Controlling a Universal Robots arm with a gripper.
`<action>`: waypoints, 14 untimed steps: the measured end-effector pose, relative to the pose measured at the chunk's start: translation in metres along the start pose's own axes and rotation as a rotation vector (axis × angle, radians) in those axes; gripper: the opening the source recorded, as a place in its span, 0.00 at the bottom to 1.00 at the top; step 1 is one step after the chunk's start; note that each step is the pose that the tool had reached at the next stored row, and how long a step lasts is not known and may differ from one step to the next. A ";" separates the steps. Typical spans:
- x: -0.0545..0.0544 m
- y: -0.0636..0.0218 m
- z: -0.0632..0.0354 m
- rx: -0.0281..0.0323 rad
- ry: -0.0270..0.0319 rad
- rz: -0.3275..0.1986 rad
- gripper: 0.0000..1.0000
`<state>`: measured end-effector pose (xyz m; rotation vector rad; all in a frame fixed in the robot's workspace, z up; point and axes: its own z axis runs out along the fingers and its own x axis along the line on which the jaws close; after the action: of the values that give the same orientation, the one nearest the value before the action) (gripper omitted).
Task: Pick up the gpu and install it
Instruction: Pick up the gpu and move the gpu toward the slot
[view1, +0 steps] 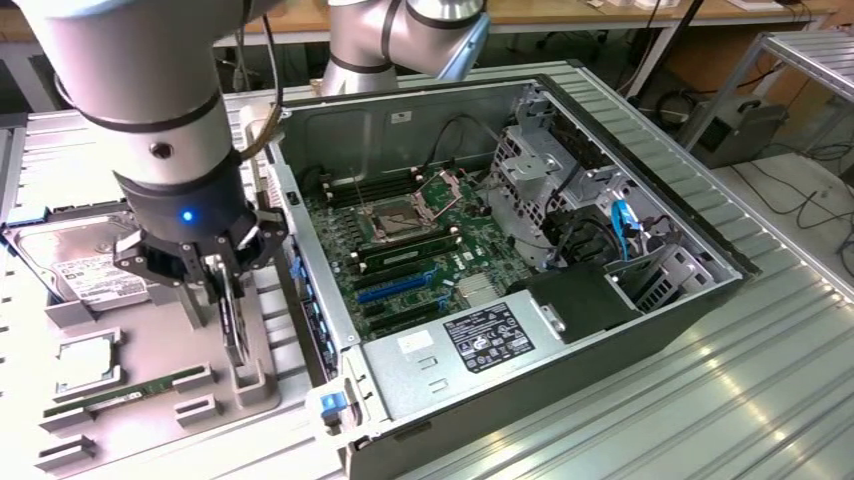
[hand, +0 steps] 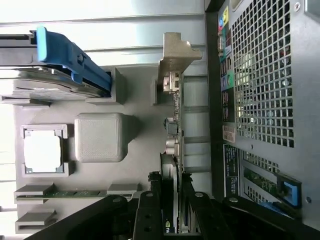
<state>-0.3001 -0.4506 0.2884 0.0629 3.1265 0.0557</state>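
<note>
The gpu (view1: 235, 325) is a thin dark card held on edge just above its slot in the grey parts tray (view1: 154, 335), left of the open computer case (view1: 387, 120) in the exterior view. My gripper (view1: 222, 292) reaches down over it, one finger on each side, and the jaws look closed against the card. In the wrist view the gpu (hand: 173, 125) shows edge-on with its silver end bracket (hand: 176, 55) at the far end. The gripper (hand: 172, 202) clamps the near end. The card is lifted out of its holder.
On the tray lie a silver hard drive (view1: 78, 265) with a blue carrier (hand: 70, 55), a processor (view1: 83, 365) and a green memory stick (view1: 127, 392). The case's perforated back wall (hand: 260, 80) stands close beside the card. The motherboard's blue slots (view1: 400, 285) lie inside.
</note>
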 end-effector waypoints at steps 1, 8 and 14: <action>0.000 0.0002 -0.0054 -0.0002 0.0001 -0.004 0.26; -0.001 0.0007 -0.0377 -0.0011 0.0009 -0.025 0.26; -0.004 0.0004 -0.0649 -0.0015 0.0013 -0.039 0.26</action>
<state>-0.2973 -0.4526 0.3533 0.0022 3.1277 0.0577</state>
